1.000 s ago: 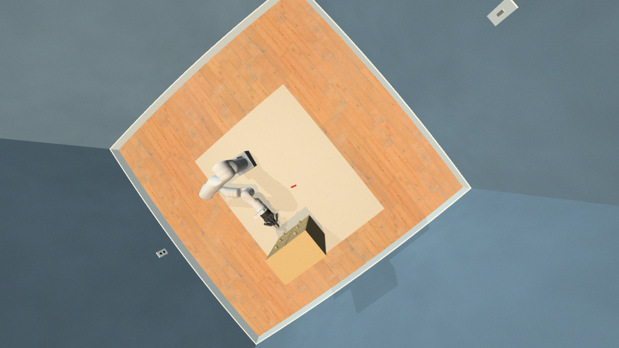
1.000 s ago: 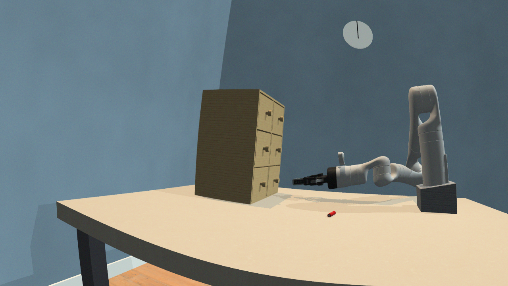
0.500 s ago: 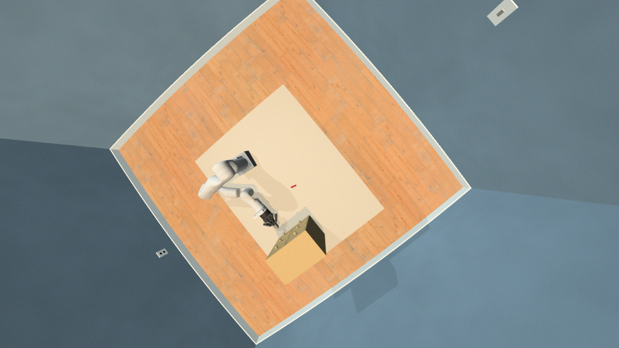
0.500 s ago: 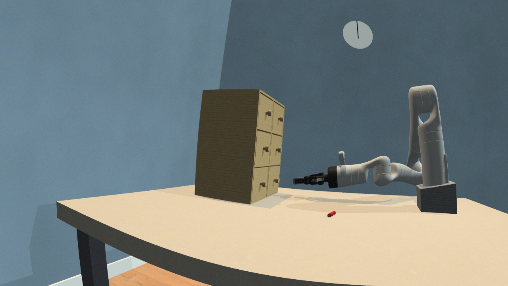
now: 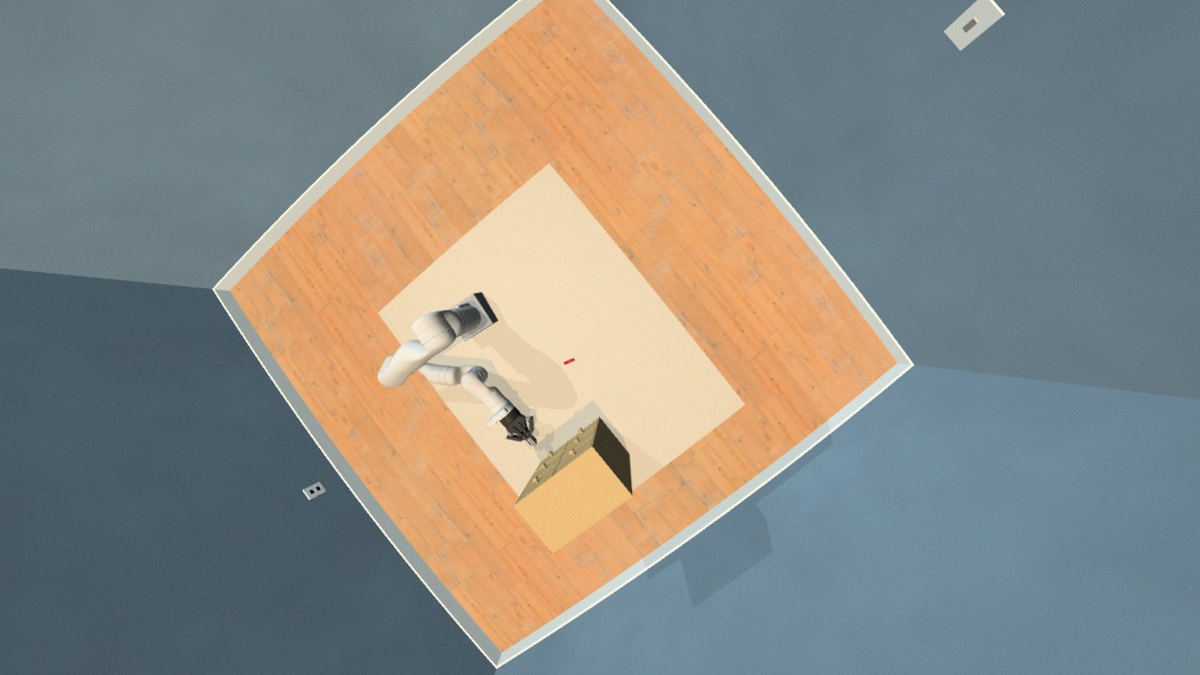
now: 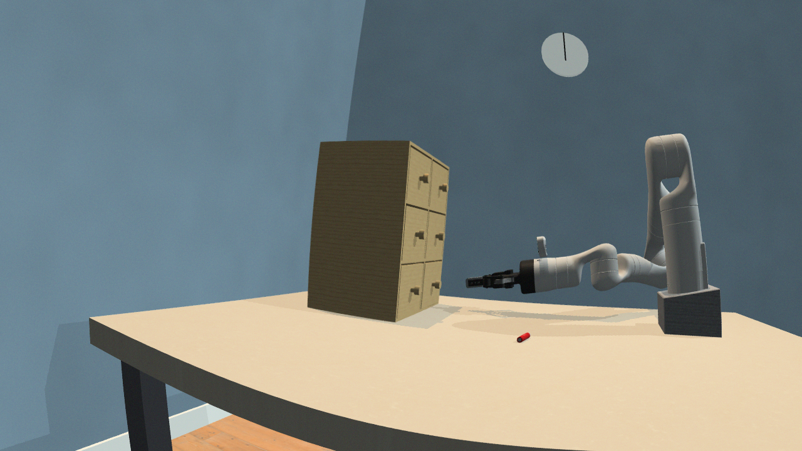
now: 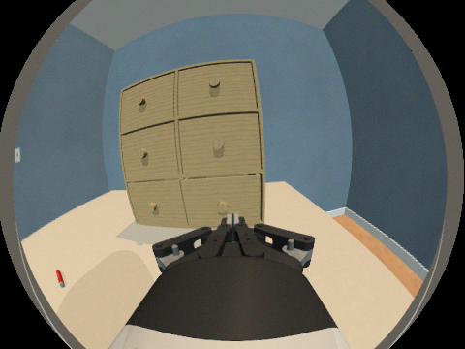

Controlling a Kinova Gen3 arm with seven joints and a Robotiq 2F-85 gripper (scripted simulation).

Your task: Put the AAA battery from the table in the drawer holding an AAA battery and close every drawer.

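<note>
Blue walls and a wood-plank floor (image 5: pixel 637 109) (image 6: pixel 240 435) surround your pale surface (image 5: pixel 637 336) (image 6: pixel 336 359) (image 7: pixel 310 213), 1 tabletop.

Item: gripper (image 5: pixel 533 442) (image 6: pixel 467 282) (image 7: pixel 233 220), black, 1. Its fingers are pressed together with nothing between them, raised above your surface and aimed at the chest front, apart from it.

Item: arm (image 5: pixel 431 331) (image 6: pixel 681 241), white, 1, folded behind the gripper. Its dark base (image 5: pixel 487 307) (image 6: pixel 692 314) stands on your surface.

Item: chest (image 5: pixel 578 495) (image 6: pixel 358 230) (image 7: pixel 178 145), wood-grained, 1, upright on your surface. You see 6 drawer fronts in 2 columns and 3 rows, 1 knob each, all closed or nearly so; their contents are hidden from you. In your wrist view, the gripper's tips overlap the lower edge of the bottom-right drawer (image 7: pixel 203 194), below its knob (image 7: pixel 222 206).

Item: AAA battery (image 5: pixel 568 361) (image 6: pixel 523 337) (image 7: pixel 60 277), red, 1, lying on its side on your surface, outside the chest and well apart from the gripper.

Item: clock (image 6: pixel 564 54), round, pale, 1, on your wall.

Item: my gripper (image 5: pixel 533 442) (image 6: pixel 468 282) (image 7: pixel 233 220), shifted slightly toward one o'clock in the exterior view. Item: my elbow (image 5: pixel 392 371), seen small from above, apparently nudged toward nine o'clock.
</note>
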